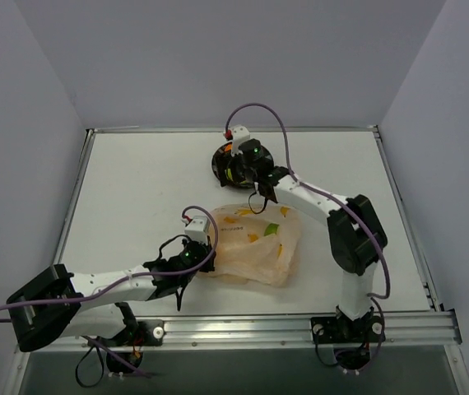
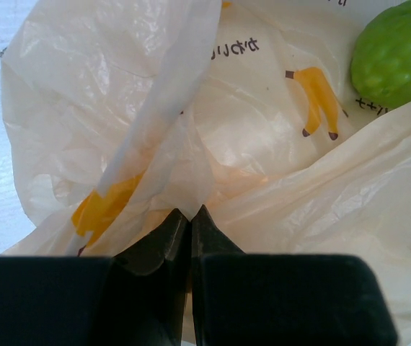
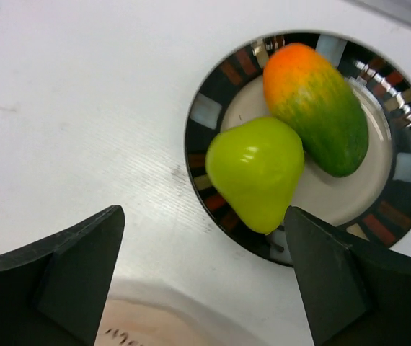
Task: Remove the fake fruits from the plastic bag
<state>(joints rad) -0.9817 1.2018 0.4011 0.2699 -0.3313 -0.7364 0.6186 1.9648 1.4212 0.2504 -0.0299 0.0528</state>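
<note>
Plastic bag [image 2: 104, 86] between closed left fingers [image 2: 153, 249]

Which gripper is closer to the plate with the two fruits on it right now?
Right. The right gripper hovers open over the plate. The left gripper is well away from it, pinched shut on the plastic bag.

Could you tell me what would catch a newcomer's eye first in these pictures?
The glossy pear and mango lying together on the dark-rimmed plate, below the open right pincer, stand out first. Next comes the crinkly peach plastic bag mid-table, pinched by the shut left pincer, with a round green fruit inside.
</note>
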